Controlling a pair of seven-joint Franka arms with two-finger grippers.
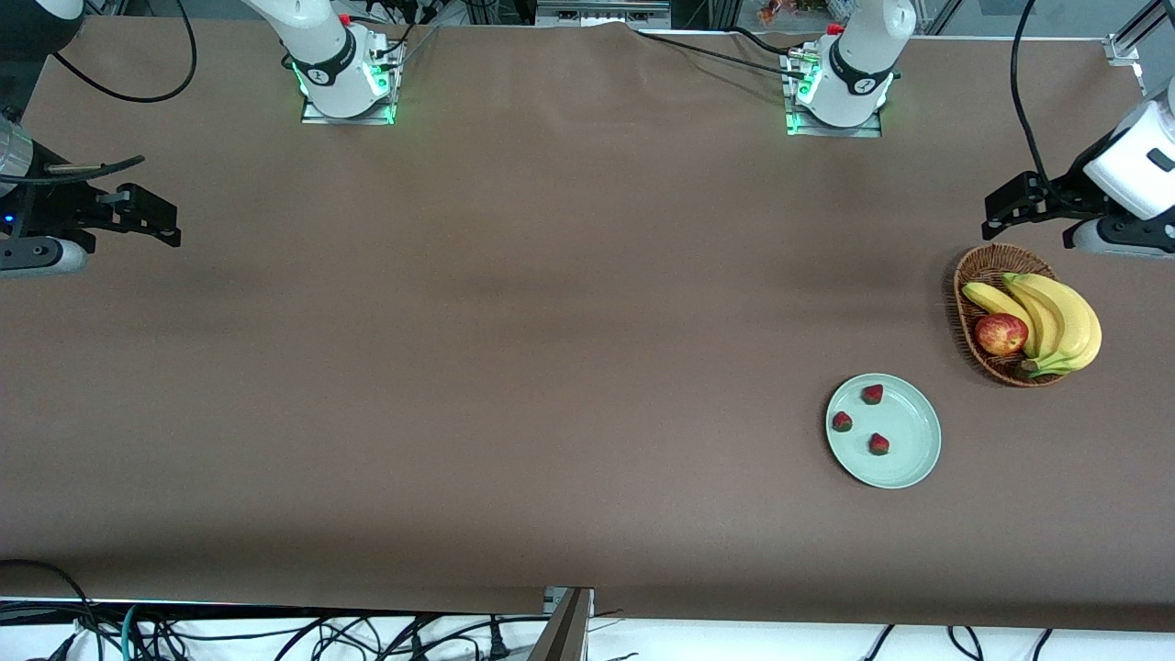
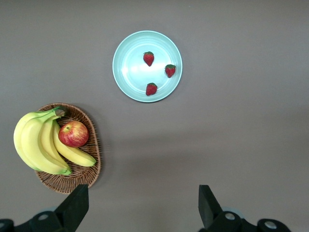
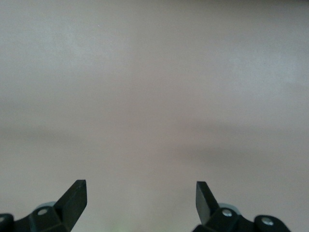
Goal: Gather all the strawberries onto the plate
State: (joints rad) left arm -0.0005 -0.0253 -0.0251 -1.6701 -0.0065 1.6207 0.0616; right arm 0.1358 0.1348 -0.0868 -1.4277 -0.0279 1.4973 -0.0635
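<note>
Three strawberries (image 1: pixel 872 394) (image 1: pixel 842 421) (image 1: pixel 879 444) lie on the pale mint-green plate (image 1: pixel 913 459), toward the left arm's end of the table. The left wrist view shows the plate (image 2: pixel 130 72) with the berries (image 2: pixel 148 58) (image 2: pixel 170 70) (image 2: pixel 151 89) on it. My left gripper (image 1: pixel 996 220) is open and empty, raised at the table's edge beside the basket; its own view (image 2: pixel 143 200) shows bare table between the fingers. My right gripper (image 1: pixel 170 225) is open and empty, raised over the right arm's end of the table, and its own view (image 3: pixel 141 193) shows only bare table.
A brown wicker basket (image 1: pixel 973 275) holds bananas (image 1: pixel 1056 321) and a red apple (image 1: pixel 1001 333), farther from the front camera than the plate. In the left wrist view the basket (image 2: pixel 89 174) sits beside the plate. Brown cloth covers the table (image 1: pixel 514 367).
</note>
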